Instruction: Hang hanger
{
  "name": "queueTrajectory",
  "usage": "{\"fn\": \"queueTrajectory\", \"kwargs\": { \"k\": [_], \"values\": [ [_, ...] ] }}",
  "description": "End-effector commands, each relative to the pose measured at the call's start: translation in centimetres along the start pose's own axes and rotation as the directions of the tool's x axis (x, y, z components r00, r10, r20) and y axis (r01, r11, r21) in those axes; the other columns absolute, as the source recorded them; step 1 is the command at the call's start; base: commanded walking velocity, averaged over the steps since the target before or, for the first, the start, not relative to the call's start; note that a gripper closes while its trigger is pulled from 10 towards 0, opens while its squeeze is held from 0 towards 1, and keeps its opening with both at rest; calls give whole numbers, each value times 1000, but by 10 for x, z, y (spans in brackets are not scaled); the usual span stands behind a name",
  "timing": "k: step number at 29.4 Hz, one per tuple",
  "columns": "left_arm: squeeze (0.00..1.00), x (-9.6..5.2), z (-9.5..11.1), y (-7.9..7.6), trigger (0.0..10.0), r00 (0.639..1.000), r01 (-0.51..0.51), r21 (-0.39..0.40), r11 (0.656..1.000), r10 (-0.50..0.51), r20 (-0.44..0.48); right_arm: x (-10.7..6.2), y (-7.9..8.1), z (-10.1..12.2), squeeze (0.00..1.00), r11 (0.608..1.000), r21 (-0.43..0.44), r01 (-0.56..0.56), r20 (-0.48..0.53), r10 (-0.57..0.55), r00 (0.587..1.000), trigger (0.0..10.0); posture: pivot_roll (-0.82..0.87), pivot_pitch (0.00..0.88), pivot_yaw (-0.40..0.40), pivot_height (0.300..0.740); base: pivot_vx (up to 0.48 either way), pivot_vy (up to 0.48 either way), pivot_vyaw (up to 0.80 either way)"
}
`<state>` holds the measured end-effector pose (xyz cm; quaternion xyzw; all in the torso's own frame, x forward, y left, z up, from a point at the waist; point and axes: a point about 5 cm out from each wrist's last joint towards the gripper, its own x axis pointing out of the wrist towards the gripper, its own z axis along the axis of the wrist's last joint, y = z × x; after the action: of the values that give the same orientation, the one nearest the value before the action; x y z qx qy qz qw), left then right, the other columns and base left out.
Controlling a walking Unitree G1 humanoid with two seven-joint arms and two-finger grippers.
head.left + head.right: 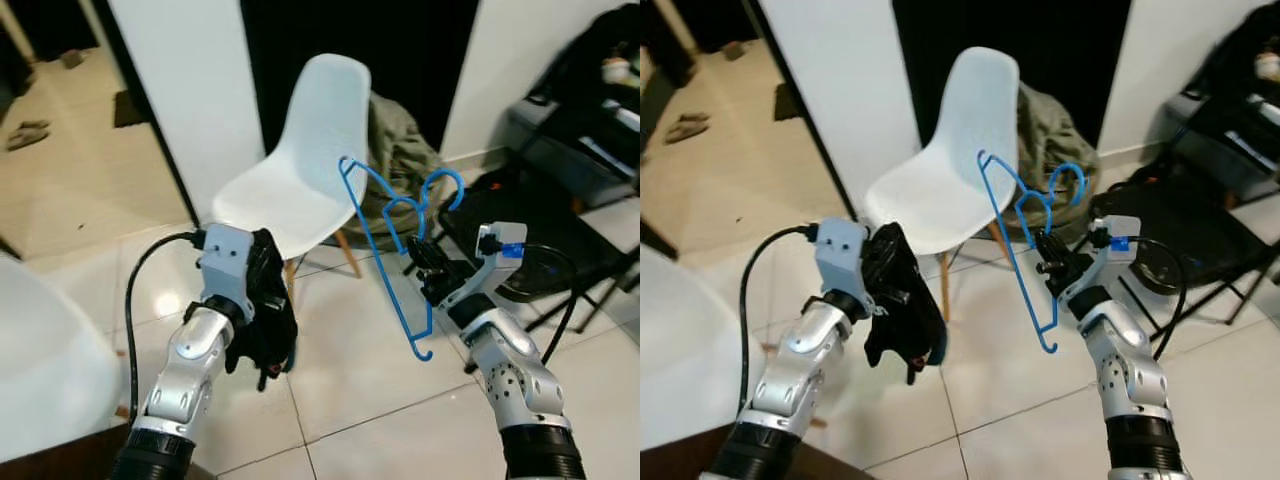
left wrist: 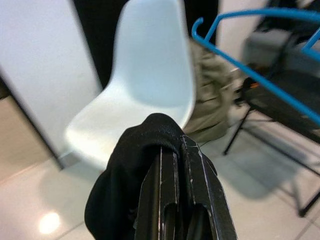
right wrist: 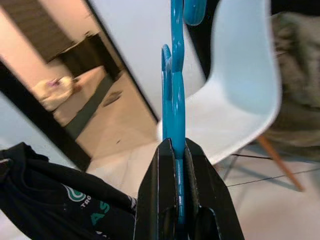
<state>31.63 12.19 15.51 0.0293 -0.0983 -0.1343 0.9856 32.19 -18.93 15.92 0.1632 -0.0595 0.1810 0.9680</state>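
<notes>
We held the blue hanger [image 1: 395, 240] right of centre in the head view, our right gripper [image 1: 428, 262] clamped tight on its thin frame, its long axis running steeply from a small hook at its upper left down to a small hook at its lower right. Our left gripper [image 1: 262, 300], left of centre, had its fingers closed on a bunched black garment [image 1: 902, 318]. We judged the hanger lay just right of the garment, apart from it, with the white chair [image 1: 300, 160] behind both.
</notes>
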Motion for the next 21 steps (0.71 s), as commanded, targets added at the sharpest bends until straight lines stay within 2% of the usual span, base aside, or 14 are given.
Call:
{"fn": "queueTrajectory", "kwargs": {
  "k": [1, 2, 16, 21],
  "values": [
    [0, 1, 1, -2, 10000, 1000, 2, 1, 1000, -2, 18, 0, 2, 1, 0, 1000, 3, -10, 16, 10, 1000, 10000, -34, 131, 44, 740, 0, -450, 800],
    [0, 1, 1, -1, 10000, 1000, -2, -1, 1000, 2, 19, 0, 2, 1, 0, 1000, 2, -11, 16, 11, 1000, 10000, -34, 131, 44, 740, 0, -450, 800],
    [0, 2, 4, 2, 10000, 999, -25, -2, 1000, 25, 47, 2, 6, -1, 0, 998, -39, -46, -2, 46, 999, 10000, -28, 142, 43, 740, 0, 0, 800],
    [0, 1, 8, -1, 10000, 998, 0, 3, 1000, -1, 64, 2, 7, -1, 0, 998, -43, -55, 0, 56, 998, 10000, -28, 142, 43, 740, 0, 0, 800]
  ]
}}
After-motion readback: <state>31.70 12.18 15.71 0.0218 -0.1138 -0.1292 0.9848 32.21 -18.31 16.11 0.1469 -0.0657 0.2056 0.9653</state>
